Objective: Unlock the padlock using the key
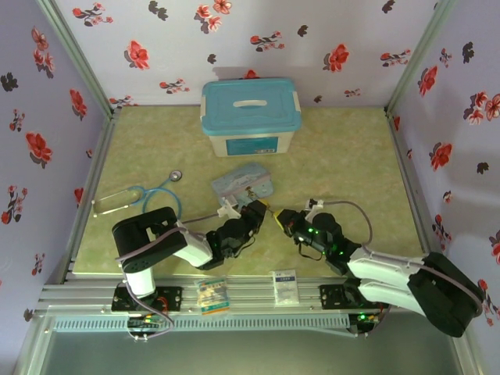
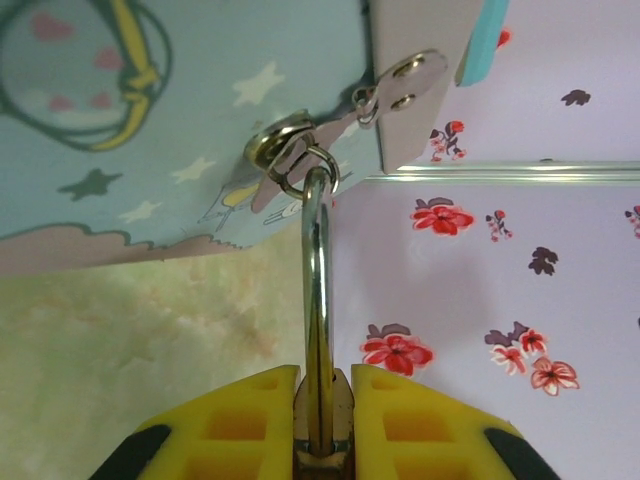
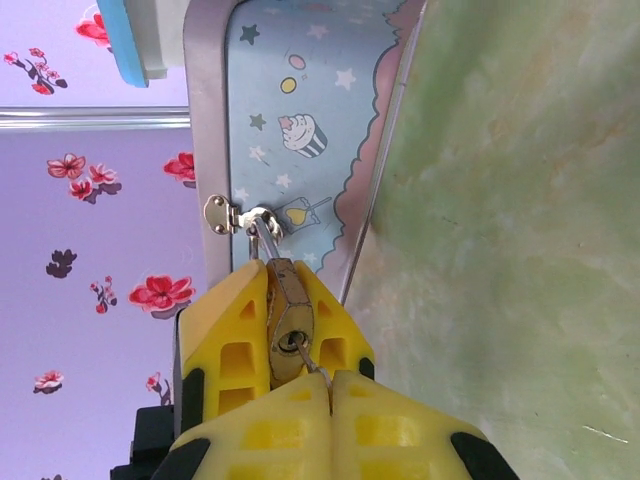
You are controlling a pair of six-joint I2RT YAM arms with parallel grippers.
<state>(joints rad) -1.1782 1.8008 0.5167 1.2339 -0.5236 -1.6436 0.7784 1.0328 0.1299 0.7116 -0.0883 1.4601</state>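
The small brass padlock (image 2: 322, 425) sits clamped between the yellow fingers of my left gripper (image 2: 322, 385). Its silvery shackle (image 2: 317, 270) runs up through the hasp ring of the cartoon tin (image 2: 150, 120). In the right wrist view the padlock (image 3: 288, 315) faces me keyhole first, with the left gripper's fingers (image 3: 235, 340) on both sides of it. My right gripper (image 3: 331, 378) is shut on the thin key (image 3: 315, 366), whose tip sits in the keyhole. From above, both grippers (image 1: 258, 212) (image 1: 286, 220) meet just in front of the tin (image 1: 244, 183).
A white box with a teal lid (image 1: 250, 117) stands at the back. A stethoscope (image 1: 144, 197) lies at the left. Two small packets (image 1: 212, 295) (image 1: 285, 286) rest on the front rail. Floral walls close in three sides.
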